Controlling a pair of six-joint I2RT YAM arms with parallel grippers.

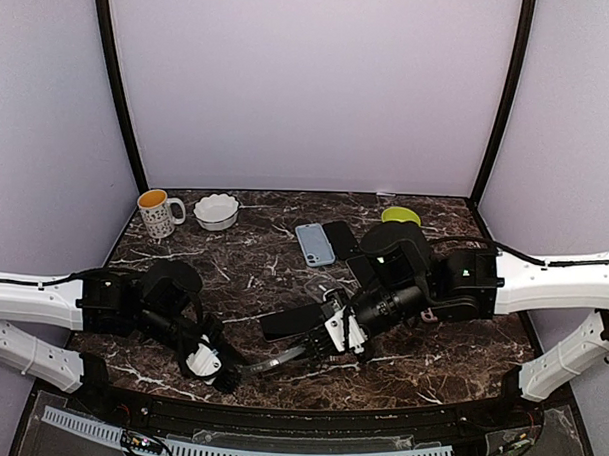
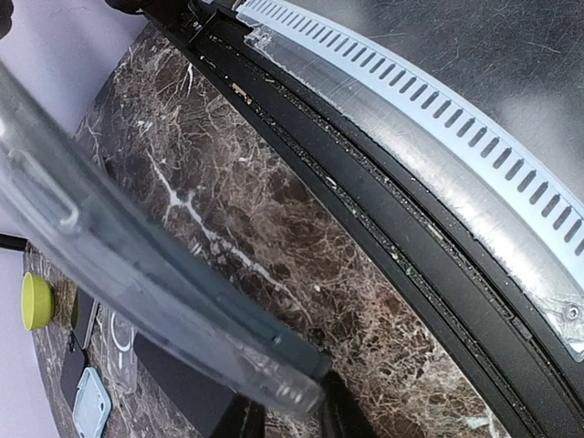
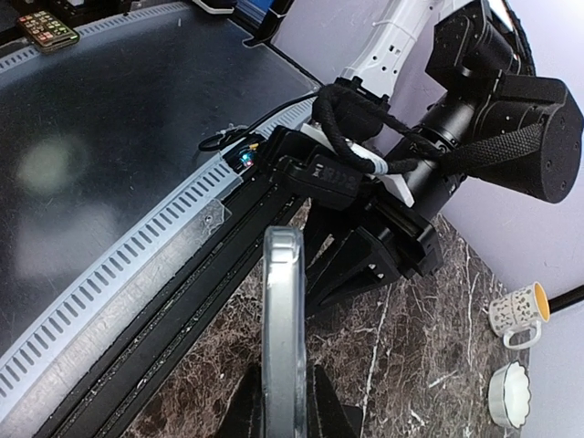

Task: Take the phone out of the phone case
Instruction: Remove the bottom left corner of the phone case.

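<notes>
A clear phone case (image 1: pixel 275 361) hangs low over the table's near middle, stretched between both grippers. A dark phone (image 1: pixel 293 319) lies along it. The phone's left end stands apart from the case, and its right end lies on the table below the raised case. My left gripper (image 1: pixel 223 370) is opening at the case's left end (image 2: pixel 290 391), where a dark edge (image 2: pixel 228 310) runs along the clear shell. My right gripper (image 1: pixel 333 334) is shut on the case's other end, seen edge-on (image 3: pixel 284 301) between the fingers.
A light blue case (image 1: pixel 314 244) and a black phone (image 1: pixel 339 236) lie mid-table. A mug (image 1: pixel 157 213) and a white bowl (image 1: pixel 216 211) stand at the back left, and a yellow-green bowl (image 1: pixel 400 215) at the back right. The table's black front rail (image 2: pixel 392 237) is close below the grippers.
</notes>
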